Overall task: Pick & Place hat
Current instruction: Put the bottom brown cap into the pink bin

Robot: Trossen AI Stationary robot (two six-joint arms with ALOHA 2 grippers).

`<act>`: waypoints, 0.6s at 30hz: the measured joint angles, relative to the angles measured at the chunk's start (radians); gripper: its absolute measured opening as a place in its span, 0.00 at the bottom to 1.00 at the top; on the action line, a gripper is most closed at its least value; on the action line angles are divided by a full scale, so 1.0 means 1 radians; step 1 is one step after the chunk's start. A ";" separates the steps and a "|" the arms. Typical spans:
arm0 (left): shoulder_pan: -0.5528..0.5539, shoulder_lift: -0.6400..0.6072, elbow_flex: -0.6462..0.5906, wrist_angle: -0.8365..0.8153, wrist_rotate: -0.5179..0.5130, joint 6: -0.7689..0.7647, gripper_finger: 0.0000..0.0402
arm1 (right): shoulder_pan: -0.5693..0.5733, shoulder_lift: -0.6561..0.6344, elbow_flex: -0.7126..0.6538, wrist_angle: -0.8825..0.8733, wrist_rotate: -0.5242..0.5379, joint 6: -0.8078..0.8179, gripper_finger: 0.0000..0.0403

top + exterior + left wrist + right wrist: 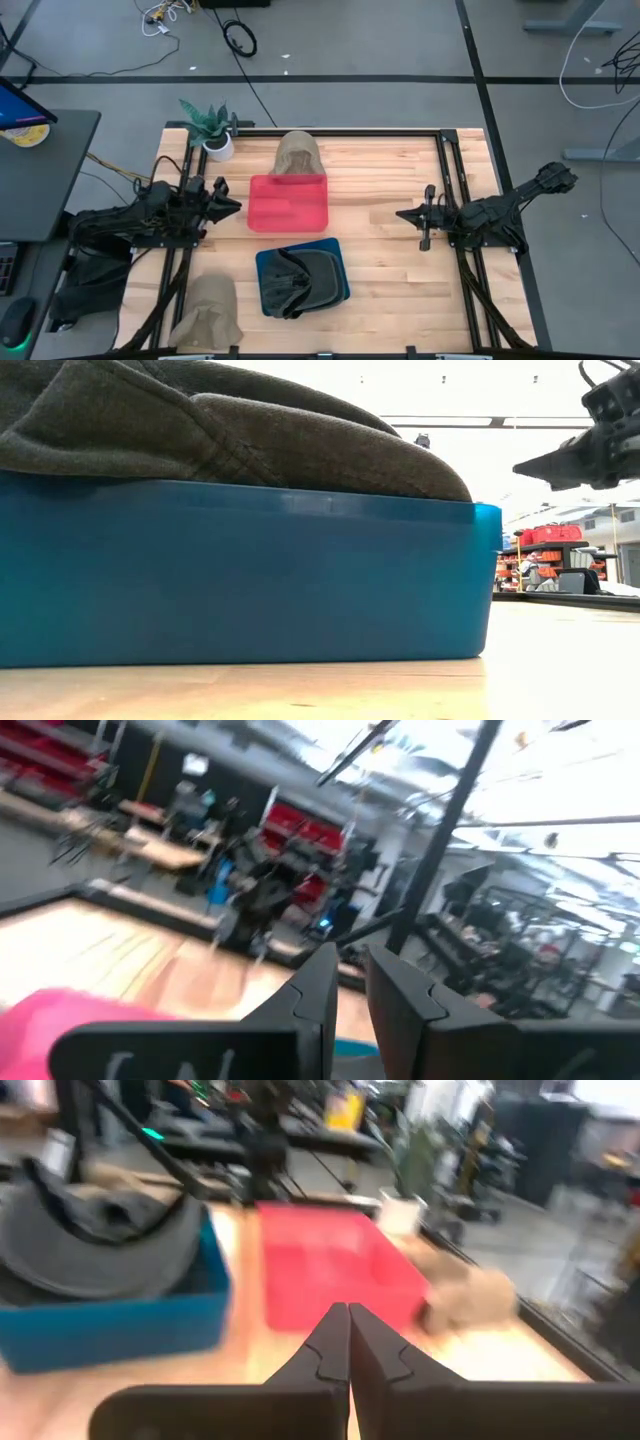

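Observation:
In the high view a dark grey hat [298, 280] lies in a blue tray [335, 252] near the table's near edge. The low view shows that hat [250, 440] heaped above the blue tray's wall [250, 575]. A tan hat [297, 155] lies at the far edge of a red tray [288, 203]. A second tan hat [207, 312] lies at the near left corner. My left gripper [236, 207] is slightly open and hovers left of the red tray. My right gripper [402, 214] is shut, right of the trays, holding nothing. The right wrist view shows the shut gripper [348, 1312], the red tray [330, 1265] and the grey hat [100, 1240].
A small potted plant [215, 130] stands at the far left corner. Black rails [450, 170] run along the table's sides. Bare wood [385, 270] lies between the trays and my right arm. A dark side desk [45, 170] stands left of the table.

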 joint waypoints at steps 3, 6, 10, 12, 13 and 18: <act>0.000 0.020 0.000 0.056 0.018 -0.009 0.14 | 0.000 0.000 0.000 -0.084 0.074 0.057 0.00; 0.000 0.051 0.000 0.099 0.030 -0.008 0.14 | 0.000 0.008 0.000 -0.081 0.090 0.073 0.00; -0.009 0.105 0.005 0.129 0.029 -0.006 0.14 | 0.000 0.010 0.000 -0.082 0.091 0.071 0.00; -0.021 0.139 0.027 0.127 0.035 0.006 0.14 | 0.000 0.010 0.000 -0.082 0.091 0.087 0.01; -0.029 0.159 0.043 0.128 0.040 0.023 0.14 | 0.000 0.010 0.000 -0.082 0.090 0.093 0.02; -0.075 0.268 0.151 0.114 0.057 0.169 0.14 | 0.000 0.010 0.000 -0.082 0.090 0.091 0.05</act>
